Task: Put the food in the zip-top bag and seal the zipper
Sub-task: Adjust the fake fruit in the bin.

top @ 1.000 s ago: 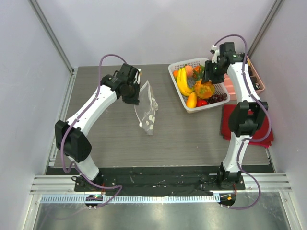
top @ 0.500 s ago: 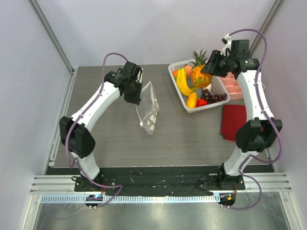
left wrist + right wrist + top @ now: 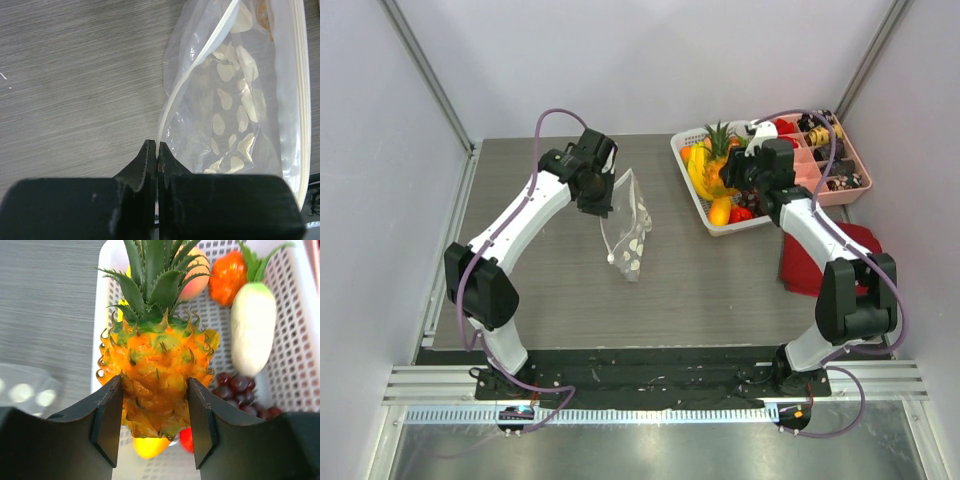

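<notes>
Counted: one dotted zip-top bag [image 3: 628,230], one white mesh basket [image 3: 295,355], one pink compartment tray [image 3: 808,170], one red cloth [image 3: 800,268], one pineapple [image 3: 157,375], one white radish [image 3: 252,330], one peach [image 3: 200,284], one grape bunch [image 3: 240,385].

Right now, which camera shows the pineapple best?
The right wrist view: the pineapple fills the frame, clamped between the fingers of the right gripper over the basket, with scales and leaves sharp. The top view shows it small, beside the gripper. The left wrist view shows only the bag, no pineapple.
</notes>
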### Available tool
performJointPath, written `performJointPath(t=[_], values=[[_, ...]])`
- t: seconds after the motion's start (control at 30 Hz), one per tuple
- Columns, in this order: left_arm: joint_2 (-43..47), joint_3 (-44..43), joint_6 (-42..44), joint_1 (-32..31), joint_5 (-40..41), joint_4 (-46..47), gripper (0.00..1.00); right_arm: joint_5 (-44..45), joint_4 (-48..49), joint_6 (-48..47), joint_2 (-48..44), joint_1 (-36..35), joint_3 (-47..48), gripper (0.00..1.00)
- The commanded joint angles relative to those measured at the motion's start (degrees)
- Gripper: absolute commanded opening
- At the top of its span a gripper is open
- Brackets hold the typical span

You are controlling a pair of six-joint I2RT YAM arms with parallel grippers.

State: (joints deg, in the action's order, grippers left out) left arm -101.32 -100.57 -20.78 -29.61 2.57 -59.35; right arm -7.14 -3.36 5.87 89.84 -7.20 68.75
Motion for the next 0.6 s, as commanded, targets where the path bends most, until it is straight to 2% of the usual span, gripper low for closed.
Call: performJointPath(t=[0.0,0.2,0.3,0.37,0.43,0.53,0.57], values=[[1.5,0.1,-0.1,-0.2,1.3,2.0,0.00,4.4,21.4,-12.7,-2.1,-0.5,-5.8,0.01],[1.6,-0.1,0.0,-0.2,1.6,2.0,0.00,5.8,36.0,-21.3,3.0,-0.6,-7.1,0.01],[1.8,0.4,0.1,-0.2,1.7,2.5,0.00,5.3,38.6,-22.6,5.4,-0.6,-5.4,0.01],[1.9,0.4,0.2,-0.2,1.8,2.3,0.00,4.3,36.2,-21.8,7.5,-0.5,-3.9,0.02],[1.7,0.4,0.6,-0.2,1.8,2.2,0.00,1.7,31.0,-20.0,8.9,-0.6,-0.8,0.08],[2.0,0.6,0.8,-0.2,2.2,2.4,0.00,2.0,30.4,-18.2,10.3,-0.5,0.2,0.21],[2.0,0.6,0.8,-0.2,2.2,2.4,0.00,2.2,30.2,-18.0,10.7,-0.5,1.1,0.40]])
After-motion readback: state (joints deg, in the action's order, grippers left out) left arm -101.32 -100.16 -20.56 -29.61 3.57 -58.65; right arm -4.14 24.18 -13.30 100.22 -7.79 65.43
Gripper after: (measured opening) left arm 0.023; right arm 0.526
